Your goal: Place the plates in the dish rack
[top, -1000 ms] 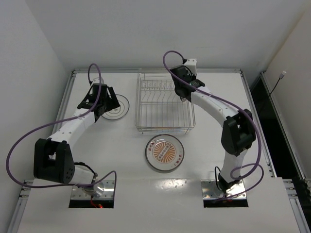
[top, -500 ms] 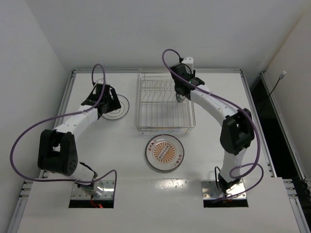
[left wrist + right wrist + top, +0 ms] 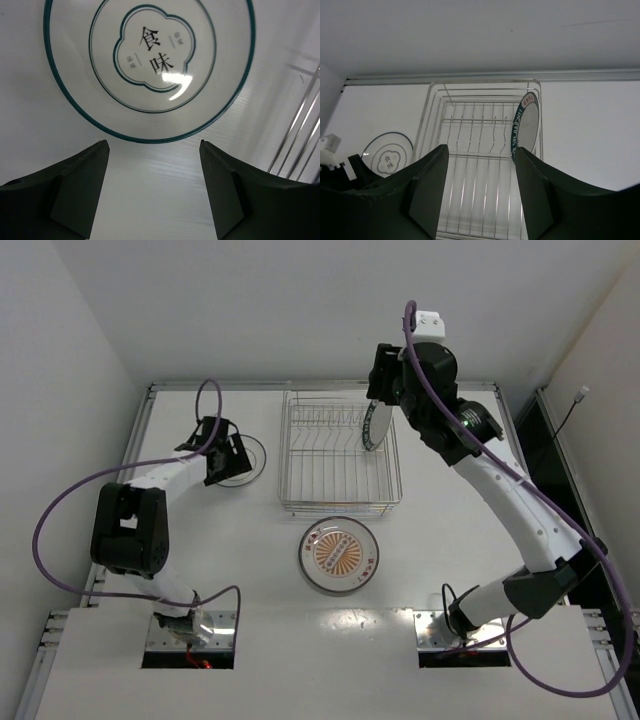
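Three plates and one dish rack (image 3: 300, 472): one plate is racked and two lie flat on the surface (image 3: 450, 540).

From the overhead camera I count the blue-rimmed plate (image 3: 372, 425) standing on edge between the tines at the right end of the rack. The ringed plate (image 3: 243, 461) lies left of the rack, and the orange sunburst plate (image 3: 339, 555) lies just below it at frame centre. On the left wrist feed the left jaws are spread wide with nothing between them. The ringed plate (image 3: 150, 65) fills the top of that frame, its near rim just beyond the fingertips. The right jaws are also parted and empty, held high over the rack (image 3: 470, 145). The blue-rimmed plate (image 3: 525, 127) sits well beyond them, up and to the right of the gap.
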Robot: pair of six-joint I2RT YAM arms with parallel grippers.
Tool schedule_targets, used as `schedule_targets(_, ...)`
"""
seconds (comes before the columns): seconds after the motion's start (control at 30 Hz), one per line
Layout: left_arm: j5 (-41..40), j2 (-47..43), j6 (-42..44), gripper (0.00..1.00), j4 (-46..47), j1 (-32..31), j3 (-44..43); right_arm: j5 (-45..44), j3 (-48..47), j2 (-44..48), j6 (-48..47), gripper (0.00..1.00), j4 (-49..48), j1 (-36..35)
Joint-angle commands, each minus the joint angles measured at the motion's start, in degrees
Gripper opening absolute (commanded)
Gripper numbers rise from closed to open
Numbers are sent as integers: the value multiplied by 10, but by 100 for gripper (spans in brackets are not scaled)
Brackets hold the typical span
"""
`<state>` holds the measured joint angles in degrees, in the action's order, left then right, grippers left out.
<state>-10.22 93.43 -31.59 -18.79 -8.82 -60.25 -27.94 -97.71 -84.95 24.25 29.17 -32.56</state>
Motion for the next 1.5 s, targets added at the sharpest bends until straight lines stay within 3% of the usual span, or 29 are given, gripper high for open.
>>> schedule_targets(0.0,62,16,-34,70,-3,59,-13,38,0,-1,-7,53,-1,-1)
schedule_targets(0.17,195,62,-65,65,42,160,13,43,20,4,-7,53,-8,-1)
schedule_targets(0.43,232,130,-76,63,48,185,0,59,44,10,-7,53,-19,-1)
schedule_targets(0.53,259,156,-76,58,48,206,0,59,49,10,-7,53,-25,4)
schedule_targets(0.63,288,179,-81,48,53,220,-5,64,56,10,-7,53,-31,4)
schedule_targets(0.73,300,198,-76,29,53,220,-10,64,56,10,-7,53,-31,4)
schedule_targets(0.83,305,203,-76,2,48,220,-10,69,61,10,-7,53,-36,4)
schedule_targets(0.87,299,203,-76,0,48,220,-10,69,61,10,-7,53,-36,4)
schedule_targets(1.1,289,122,-76,0,62,220,9,80,61,5,-7,53,-36,4)
schedule_targets(1.27,276,-19,-81,0,113,225,47,107,68,5,-7,53,-42,4)
schedule_targets(1.37,316,-72,-81,0,175,225,75,180,108,17,-1,57,-88,11)
schedule_targets(1.47,382,-124,-88,0,239,225,105,316,160,34,-1,63,-165,35)
